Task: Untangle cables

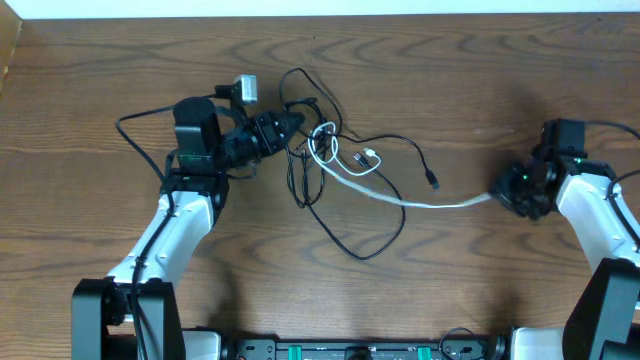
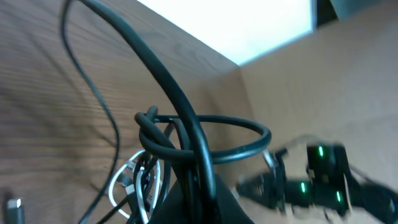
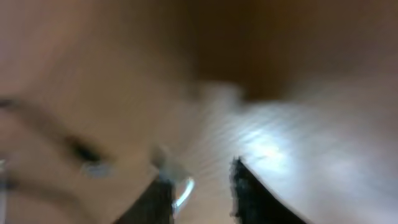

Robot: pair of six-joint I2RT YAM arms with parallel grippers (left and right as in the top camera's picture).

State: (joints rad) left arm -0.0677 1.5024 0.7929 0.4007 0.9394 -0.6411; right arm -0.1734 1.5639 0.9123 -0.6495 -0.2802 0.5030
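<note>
Looping cables (image 1: 323, 148) — black, white — on woodgrain table (image 1: 480, 80)

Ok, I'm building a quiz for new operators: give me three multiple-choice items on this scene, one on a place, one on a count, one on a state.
1. Which tool is at the tangle? A left, B right, C neither.
2. White cable count: A none, B one, C three.
3. Left tool state: A wide open, B shut, C out of view.
Answers: 1 A, its tip sits in the knot; 2 B, a single white line runs toward the right tool; 3 B, it is clamped on a black cable.
</note>
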